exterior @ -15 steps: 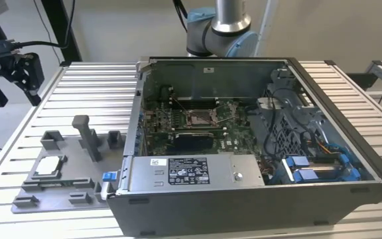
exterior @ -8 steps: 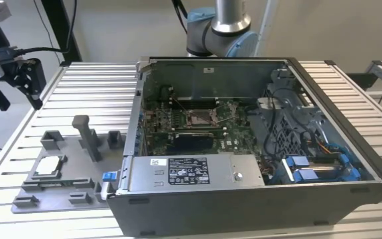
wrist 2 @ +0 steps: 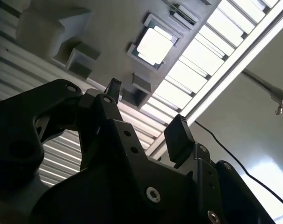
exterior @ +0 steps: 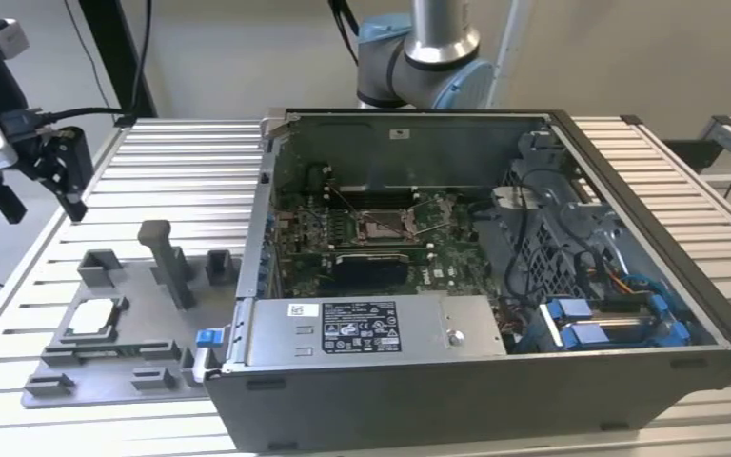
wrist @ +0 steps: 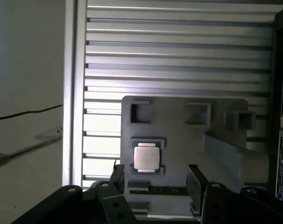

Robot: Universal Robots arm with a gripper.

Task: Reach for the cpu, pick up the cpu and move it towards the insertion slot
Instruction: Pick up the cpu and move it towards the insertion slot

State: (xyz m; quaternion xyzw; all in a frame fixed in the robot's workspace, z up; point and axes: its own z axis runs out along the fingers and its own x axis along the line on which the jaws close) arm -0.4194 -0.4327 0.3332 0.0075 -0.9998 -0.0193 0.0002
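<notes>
Silvery-white cpu [exterior: 95, 317] lies flat in a shallow square pocket of the grey plastic tray [exterior: 137, 367], on the slatted metal table [exterior: 175, 162]. In the exterior view the tray sits at 9 o'clock of the open PC case [exterior: 467, 381], just beside its wall. Insertion slot [exterior: 385, 224] is inside the case on the mobo: shiny frame w/ brownish centre, at abt 2 o'clock from the cpu and well apart from it, w/ the case wall btwn them. A tall grey post [exterior: 168, 262] stands on the tray at abt 2 o'clock from the cpu, near it.

Gripper [exterior: 42, 205] hangs in the air over the table's edge on the exterior view's left, at abt 11 o'clock from the cpu, not touching it. Its black fingers [exterior: 71, 195] point down and are spread apart, nothing btwn them. In the first wrist view the cpu [wrist: 147, 157] shows in its pocket in the tray [wrist: 178, 135], beyond the gap of the gripper [wrist: 155, 170], w/ clear air btwn. In the second wrist view the cpu [wrist 2: 154, 46] shows bright on the tray [wrist 2: 113, 18], past the gripper [wrist 2: 146, 112]. Arm base [exterior: 423, 52] stands at 12 o'clock behind the case.
</notes>
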